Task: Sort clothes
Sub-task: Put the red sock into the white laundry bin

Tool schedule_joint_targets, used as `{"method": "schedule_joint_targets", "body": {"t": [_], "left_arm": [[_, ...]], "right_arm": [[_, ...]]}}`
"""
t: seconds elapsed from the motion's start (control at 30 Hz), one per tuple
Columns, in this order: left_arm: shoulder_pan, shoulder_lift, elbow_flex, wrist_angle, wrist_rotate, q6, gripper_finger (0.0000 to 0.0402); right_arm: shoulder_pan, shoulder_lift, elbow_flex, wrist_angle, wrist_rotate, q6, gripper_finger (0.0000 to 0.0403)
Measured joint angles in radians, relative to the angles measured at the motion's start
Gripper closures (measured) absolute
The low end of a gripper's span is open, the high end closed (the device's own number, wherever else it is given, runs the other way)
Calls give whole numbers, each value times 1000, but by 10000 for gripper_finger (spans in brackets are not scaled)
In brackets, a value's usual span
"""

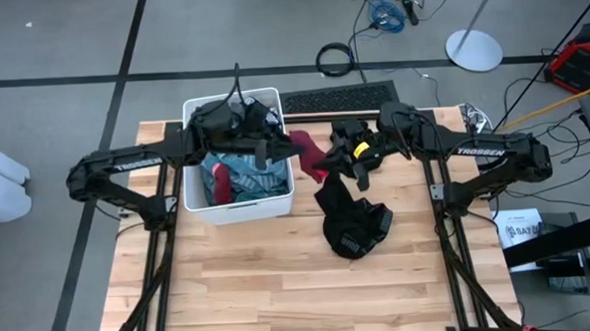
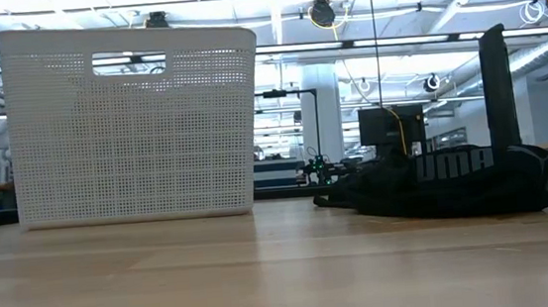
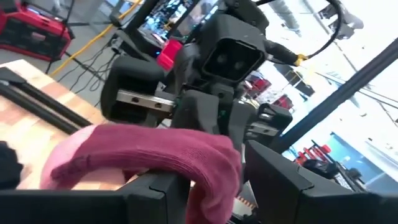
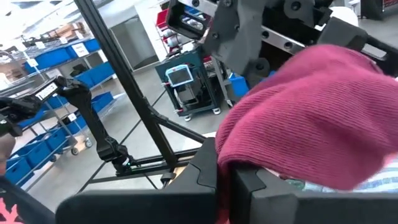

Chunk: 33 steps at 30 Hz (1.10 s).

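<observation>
Just right of the white bin, the right gripper holds one red garment above the table. The left gripper has its fingers partly apart around it, not yet gripping; the right gripper is fully closed on it. Other clothes lie inside the bin, and a black garment lies right of it.

On the desk, the bin stands toward the far left with a heap of garments in it, and the left pincer hangs over its right rim. Between that rim and the right pincer, just to its right, a sock-like garment spans the gap, with both pincers at it. Nearer the front and right of the bin, 1 crumpled garment lies on the desk, while a keyboard sits at the far edge behind the pincers.
</observation>
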Motion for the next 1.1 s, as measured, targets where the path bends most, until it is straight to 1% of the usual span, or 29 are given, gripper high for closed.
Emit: {"method": "schedule_joint_targets", "body": {"t": [0.1,0.17,0.23,0.33,0.37,0.43,0.53,0.63,0.77,0.87,0.97,1.03,1.1], "left_arm": [[0,11,0,3,15,1,243],[0,21,0,-1,18,7,255],[0,26,0,-3,18,9,286],[-1,27,0,2,19,34,366],[-1,27,0,1,19,42,382],[-1,26,0,-1,15,53,387],[-1,20,0,2,13,54,390],[1,15,0,2,11,62,394],[12,10,0,-10,6,64,396],[30,-13,0,-57,2,88,397],[49,-61,0,-153,-25,135,397],[61,-108,0,-242,-68,179,398],[74,-166,0,-356,-133,228,398]], "right_arm": [[8,0,0,-1,6,0,403],[10,0,0,-3,14,2,403],[10,0,0,-5,26,13,403],[9,0,0,-5,25,31,400],[9,0,0,-6,25,39,398],[9,0,0,-6,32,63,390],[7,0,0,-11,99,108,371],[-17,0,0,-50,177,142,339],[-67,0,0,-125,183,171,278],[-94,0,0,-194,183,161,228],[-114,0,0,-265,183,126,185],[-127,0,0,-310,183,109,163],[-139,0,0,-338,185,108,148]]}}
